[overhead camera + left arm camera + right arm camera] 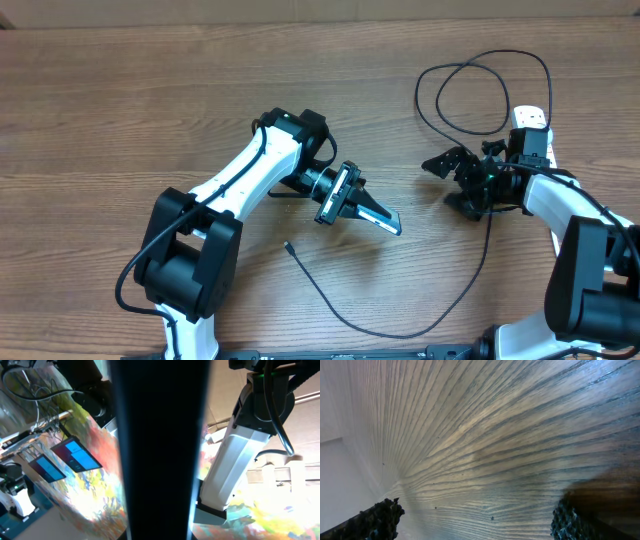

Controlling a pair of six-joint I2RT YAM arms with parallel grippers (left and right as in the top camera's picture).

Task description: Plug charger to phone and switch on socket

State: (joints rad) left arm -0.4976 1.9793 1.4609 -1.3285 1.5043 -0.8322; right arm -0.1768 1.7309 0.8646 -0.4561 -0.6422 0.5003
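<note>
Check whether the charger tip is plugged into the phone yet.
Out. The charger tip lies loose on the table, apart from the phone clamped in the left hand.

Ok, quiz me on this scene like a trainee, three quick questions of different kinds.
1. Fill in: the connector tip of the charger lies loose on the ____.
2. What is the left gripper shut on? A) the charger B) the phone C) nothing
3. True or false: the right gripper is shut.
Key: 1 table; 2 B; 3 false, its jaws stand open and empty.
</note>
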